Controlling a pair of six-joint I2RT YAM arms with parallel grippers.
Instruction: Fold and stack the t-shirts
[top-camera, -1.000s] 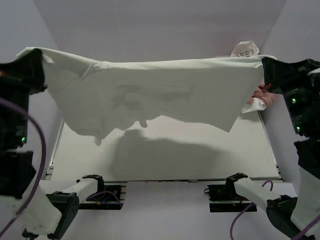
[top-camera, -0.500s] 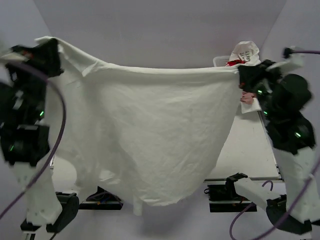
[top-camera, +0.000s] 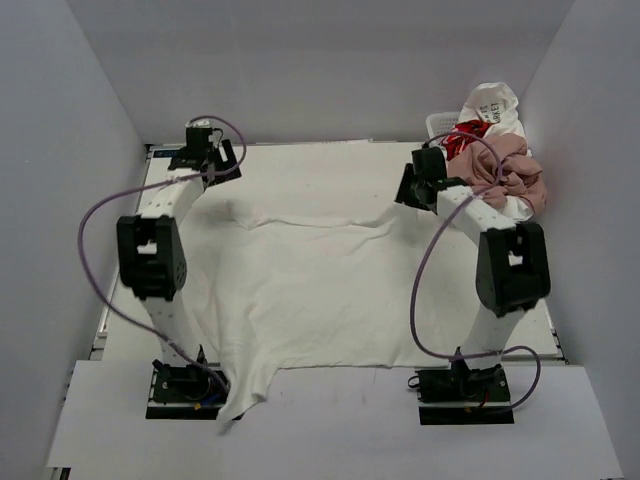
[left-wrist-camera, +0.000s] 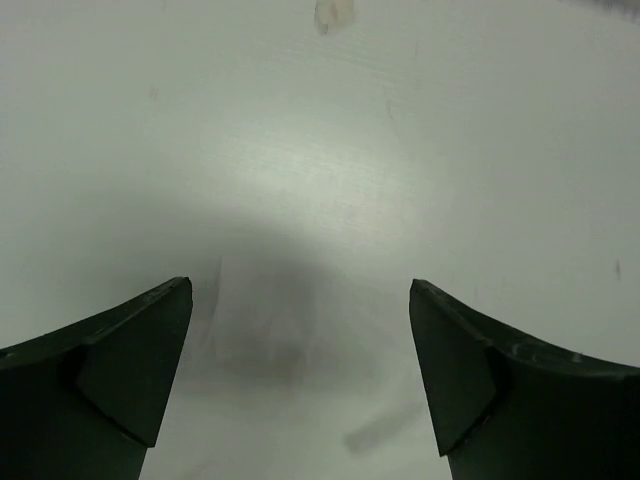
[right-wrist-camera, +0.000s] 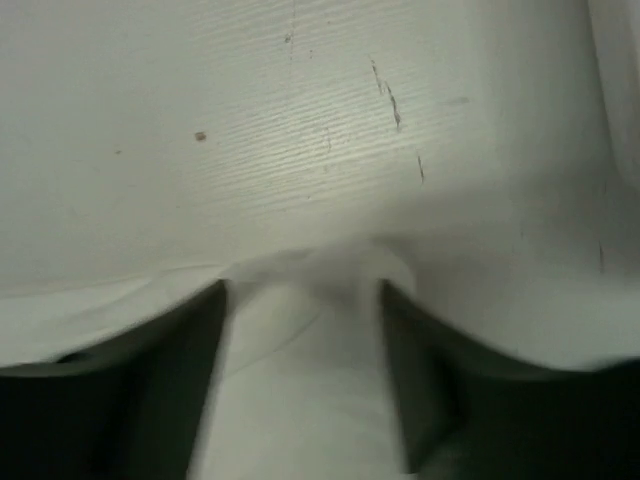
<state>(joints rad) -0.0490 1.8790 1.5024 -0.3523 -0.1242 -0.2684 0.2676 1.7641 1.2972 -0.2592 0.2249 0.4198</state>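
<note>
Spreading is the step in hand: one white t-shirt (top-camera: 330, 290) lies open across the middle of the desk (top-camera: 320, 165), its near hem spilling over the front edge by the left arm's base. The other t-shirts sit heaped (top-camera: 505, 165) at the far right corner, over a white basket (top-camera: 438, 122).

The left claw (left-wrist-camera: 300, 290) is released, its fingers wide apart over bare desk, with only a faint pale smudge between them that is too blurred to name. The right claw (right-wrist-camera: 302, 290) has a ridge of cloth lying between its fingers, but through the blur I cannot tell whether it is pinching that fold or has let go.

To do this step well, the cloth should lie flat before any fold begins. The far edge dips between the two claws and the left side looks rumpled, so the far corners likely need a gentle outward tug, both arms pulling evenly so that the shirt does not skew. The overhanging hem should probably come back onto the desk, or it may drag the shirt off.

Half a second ago the shirt hung in the air like a curtain, stretched between two raised claws. Now it is down on the desk, and both arms reach low and forward towards the far side
</note>
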